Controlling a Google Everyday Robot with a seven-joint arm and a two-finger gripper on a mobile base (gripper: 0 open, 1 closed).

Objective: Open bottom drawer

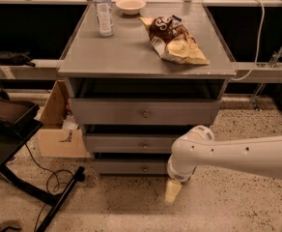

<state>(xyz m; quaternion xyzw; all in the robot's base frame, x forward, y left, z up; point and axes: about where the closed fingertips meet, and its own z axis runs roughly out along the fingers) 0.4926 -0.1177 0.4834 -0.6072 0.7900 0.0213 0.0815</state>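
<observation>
Pale, tapered gripper (172, 191), open or closed I cannot tell, hangs over speckled floor (228, 208) near the slim grey bottom drawer (121, 166).

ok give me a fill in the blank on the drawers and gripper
1. The cabinet has ___ grey drawers.
2. The bottom drawer has a small round metal ___.
3. The gripper hangs just above the ___, apart from that knob.
4. On top, a water bottle stands near a round ___.
Missing words: three, knob, floor, bowl.
</observation>
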